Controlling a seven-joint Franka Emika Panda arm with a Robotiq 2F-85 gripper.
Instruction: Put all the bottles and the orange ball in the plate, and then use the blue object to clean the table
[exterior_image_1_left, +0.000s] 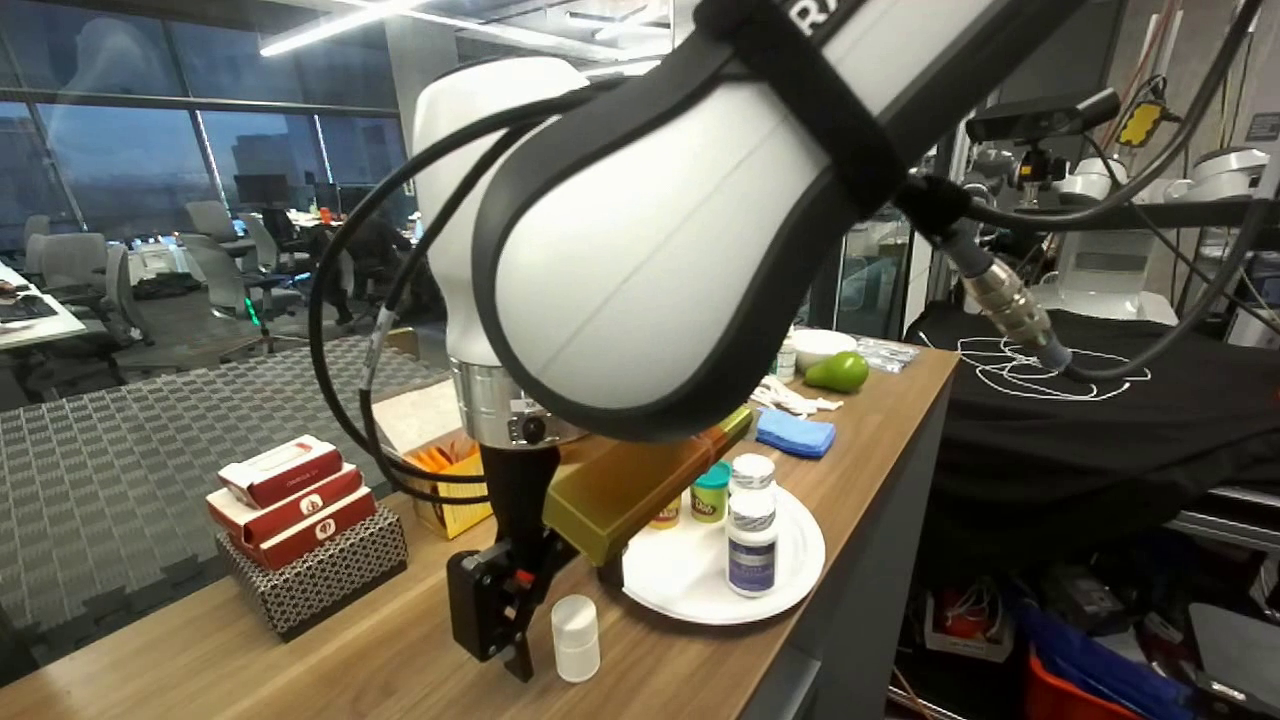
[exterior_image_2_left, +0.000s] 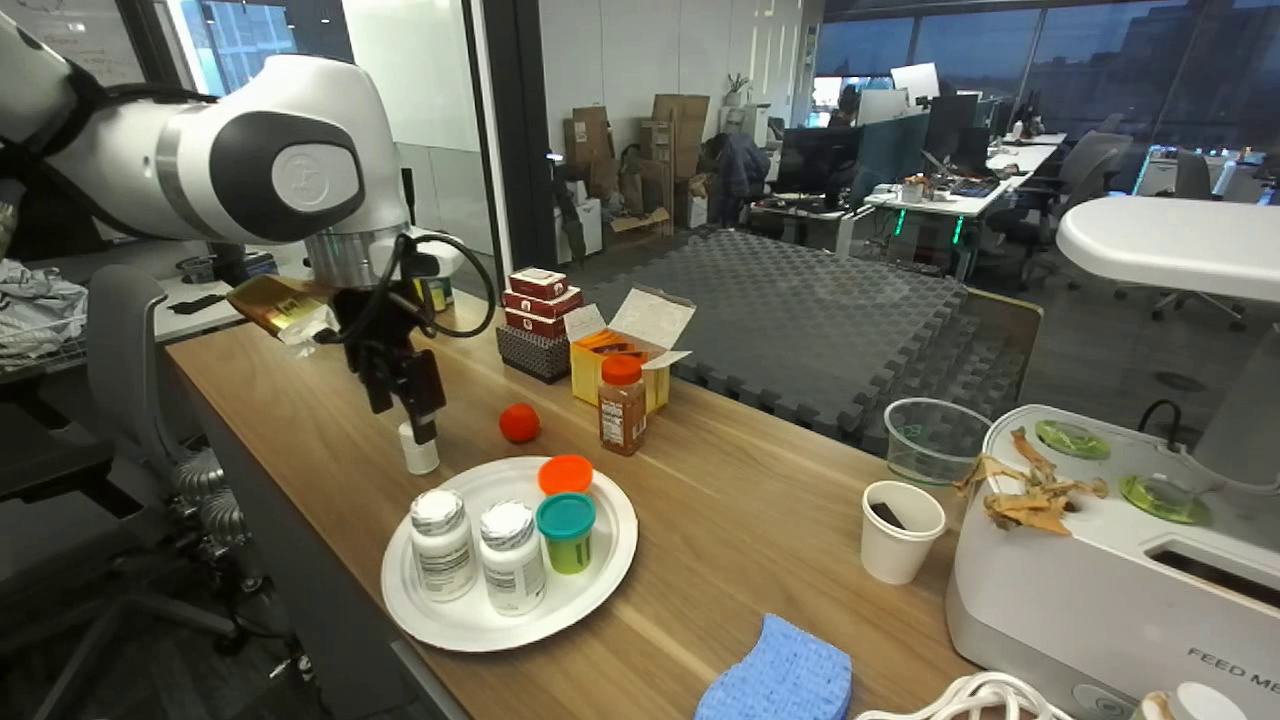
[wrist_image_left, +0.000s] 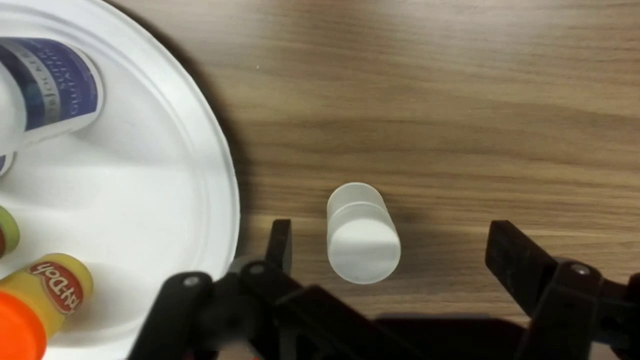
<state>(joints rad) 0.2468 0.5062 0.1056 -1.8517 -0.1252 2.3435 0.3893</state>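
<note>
- Gripper (wrist_image_left: 390, 245): jaws spread wide, grip free; wrist view has the small white bottle (wrist_image_left: 362, 235) between the fingertips, gap on each side (narrower toward the plate (wrist_image_left: 145, 200)).
- The small white bottle: upright on the table (exterior_image_2_left: 720, 520), just beside the plate. Fingertip height against it hard to judge.
- Plate contents: two larger white bottles (exterior_image_2_left: 442, 550), both upright, near each other. The one in front in an exterior view has a dark-blue label (exterior_image_1_left: 752, 568).
- Also on the plate: teal-lidded tub (exterior_image_2_left: 568, 540) and orange-lidded tub (exterior_image_2_left: 566, 475) (Play-Doh, going by the print).
- Orange ball (exterior_image_2_left: 519, 423): on the table off the plate, between the small white bottle and the brown bottle with a red cap (exterior_image_2_left: 622, 415).
- That brown one: upright on the table, in front of the yellow box (exterior_image_2_left: 585, 378) with raised flaps (touching or not, can't tell).
- Blue object, a sponge (exterior_image_2_left: 785, 680): on the table in both exterior views, well apart from the gripper, near a white cord (exterior_image_2_left: 1000, 685).
- Rest: paper cup (exterior_image_2_left: 900, 550), clear plastic tub (exterior_image_2_left: 930, 445) and white appliance (exterior_image_2_left: 1060, 610); red boxes (exterior_image_1_left: 300, 500) piled on a patterned box (exterior_image_1_left: 320, 585).
</note>
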